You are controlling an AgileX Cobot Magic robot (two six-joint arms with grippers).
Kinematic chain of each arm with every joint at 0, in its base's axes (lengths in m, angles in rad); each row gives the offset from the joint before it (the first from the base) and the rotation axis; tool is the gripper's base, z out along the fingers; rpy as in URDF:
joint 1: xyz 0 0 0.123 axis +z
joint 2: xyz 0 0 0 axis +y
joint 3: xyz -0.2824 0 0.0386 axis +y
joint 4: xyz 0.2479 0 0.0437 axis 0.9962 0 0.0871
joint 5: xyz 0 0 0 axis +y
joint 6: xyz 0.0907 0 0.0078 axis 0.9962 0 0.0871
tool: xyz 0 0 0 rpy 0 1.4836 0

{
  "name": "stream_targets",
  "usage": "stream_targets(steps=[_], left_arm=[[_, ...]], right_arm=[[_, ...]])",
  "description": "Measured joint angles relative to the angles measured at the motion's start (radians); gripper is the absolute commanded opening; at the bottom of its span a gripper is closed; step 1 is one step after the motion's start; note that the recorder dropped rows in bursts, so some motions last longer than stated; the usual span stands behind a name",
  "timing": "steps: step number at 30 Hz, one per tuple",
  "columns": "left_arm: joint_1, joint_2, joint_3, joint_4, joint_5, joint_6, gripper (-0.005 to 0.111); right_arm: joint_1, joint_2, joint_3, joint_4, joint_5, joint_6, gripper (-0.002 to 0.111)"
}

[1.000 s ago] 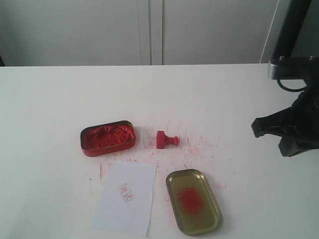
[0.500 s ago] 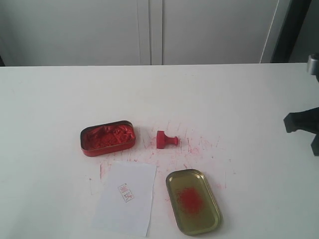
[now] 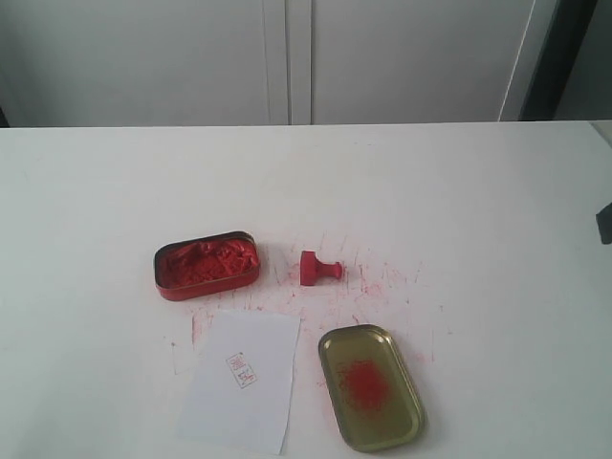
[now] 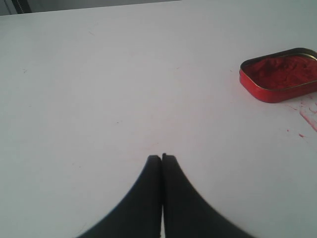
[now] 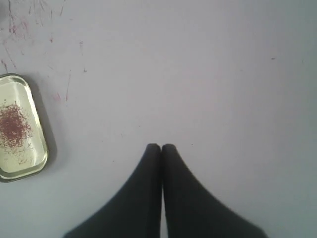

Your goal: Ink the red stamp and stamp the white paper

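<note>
Both my grippers are clenched on nothing: the left gripper [image 4: 161, 157] hangs over bare table [image 4: 99, 89] with the red tin [image 4: 277, 93] off to one side, and the right gripper [image 5: 161, 147] hangs near the gold lid [image 5: 22, 163]. The red stamp [image 3: 319, 269] lies on its side mid-table, in neither wrist view. Its long axis runs across the exterior view, square base toward the tin, knob toward the right arm's side, which I judge the better approach. The tin holds lumpy red paste [image 3: 206, 258]; the lid holds only a red smear [image 3: 363, 382]. The white paper [image 3: 244, 402] lies flat beside the lid, nearer the camera than the tin, bearing a small red imprint [image 3: 241, 369].
</note>
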Motion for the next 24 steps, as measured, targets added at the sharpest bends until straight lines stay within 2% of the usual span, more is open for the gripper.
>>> stream_targets(steps=[24], left_arm=[[0.0,0.0,0.0,0.0,0.0,0.0,0.0]], right_arm=[[0.0,-0.34,0.0,0.0,0.006,0.016,0.0]])
